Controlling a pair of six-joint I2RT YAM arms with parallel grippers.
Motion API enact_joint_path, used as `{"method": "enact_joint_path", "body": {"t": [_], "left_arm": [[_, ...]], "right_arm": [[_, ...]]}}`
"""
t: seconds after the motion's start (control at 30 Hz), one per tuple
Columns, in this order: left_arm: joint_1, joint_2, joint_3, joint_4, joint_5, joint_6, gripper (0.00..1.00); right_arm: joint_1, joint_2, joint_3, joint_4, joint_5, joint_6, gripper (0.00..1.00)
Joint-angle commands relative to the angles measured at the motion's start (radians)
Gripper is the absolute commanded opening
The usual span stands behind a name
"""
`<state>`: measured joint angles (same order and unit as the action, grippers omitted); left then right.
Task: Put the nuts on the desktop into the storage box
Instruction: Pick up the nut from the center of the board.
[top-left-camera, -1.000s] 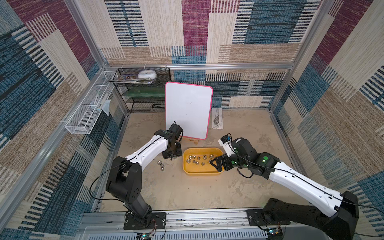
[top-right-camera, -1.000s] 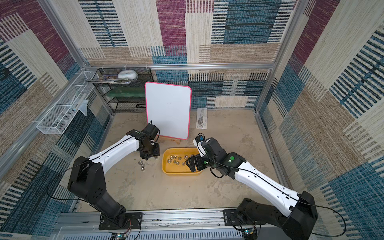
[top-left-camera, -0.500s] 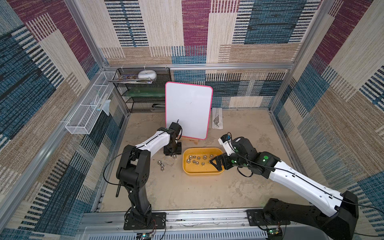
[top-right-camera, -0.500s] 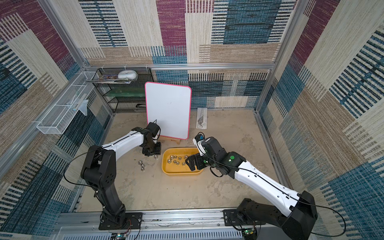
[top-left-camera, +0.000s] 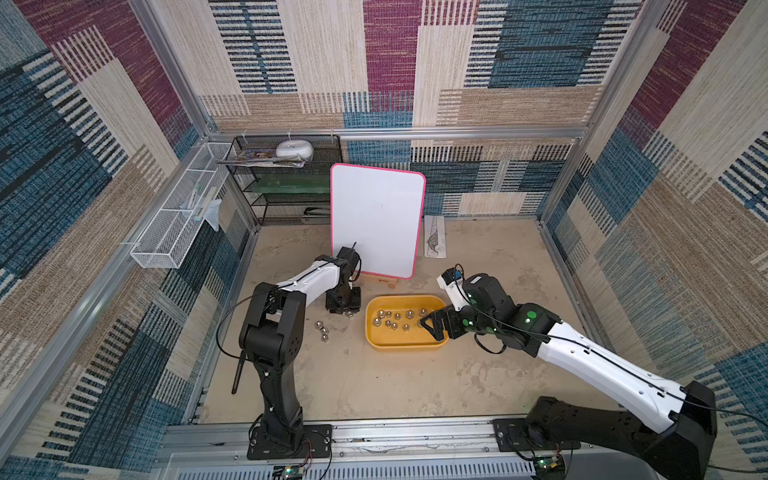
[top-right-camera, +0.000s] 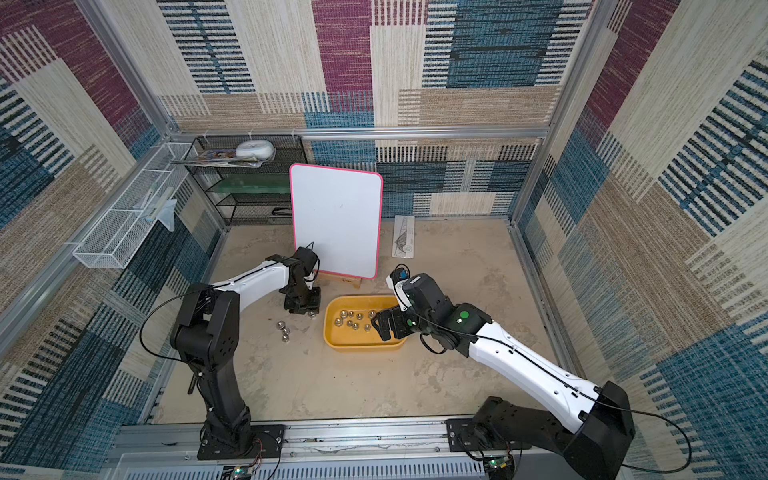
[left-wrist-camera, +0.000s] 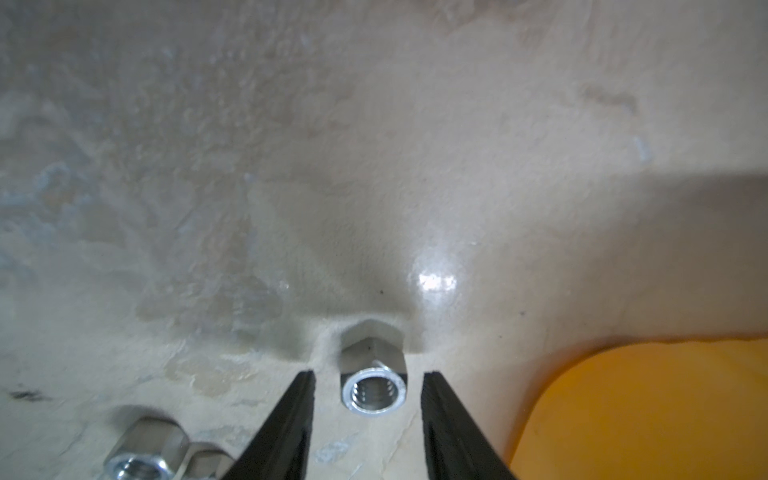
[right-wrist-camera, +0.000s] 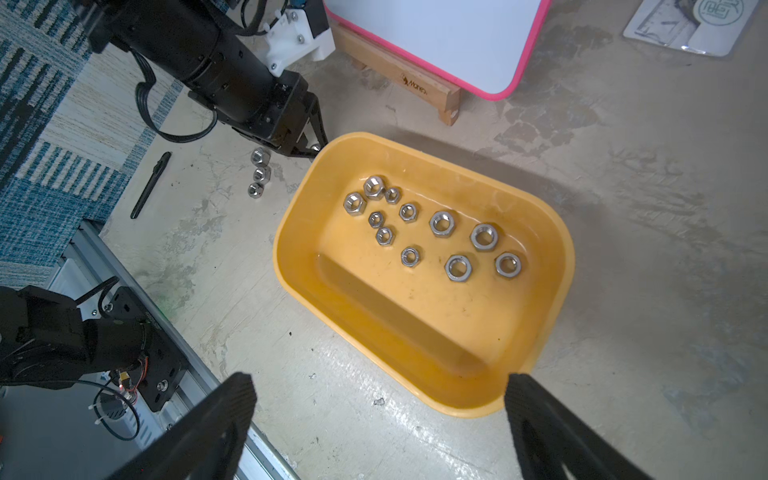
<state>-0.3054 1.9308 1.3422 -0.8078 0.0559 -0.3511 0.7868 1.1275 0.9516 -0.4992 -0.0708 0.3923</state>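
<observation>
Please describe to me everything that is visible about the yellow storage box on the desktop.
The storage box is a shallow rectangular tray with rounded corners, mustard yellow, apparently glossy plastic. It sits flat on the desktop, near the foot of the whiteboard. Eleven silver nuts lie on its floor, along the side nearer the whiteboard; the rest is bare. The open right claw hangs over one end; the left claw is close beside a corner at the opposite end.
</observation>
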Motion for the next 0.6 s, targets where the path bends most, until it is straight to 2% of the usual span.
{"method": "enact_joint_path", "body": {"t": [0.0,0.57], "left_arm": [[0.000,-0.005,-0.011,0.001,0.013,0.012,0.46],[-0.001,0.029,-0.013,0.006,0.007,0.008,0.37]], "right_arm": [[0.001,0.002,0.000,0.013,0.009,0.004,0.99],[0.000,-0.009,-0.013,0.017,0.004,0.016,0.99]]}}
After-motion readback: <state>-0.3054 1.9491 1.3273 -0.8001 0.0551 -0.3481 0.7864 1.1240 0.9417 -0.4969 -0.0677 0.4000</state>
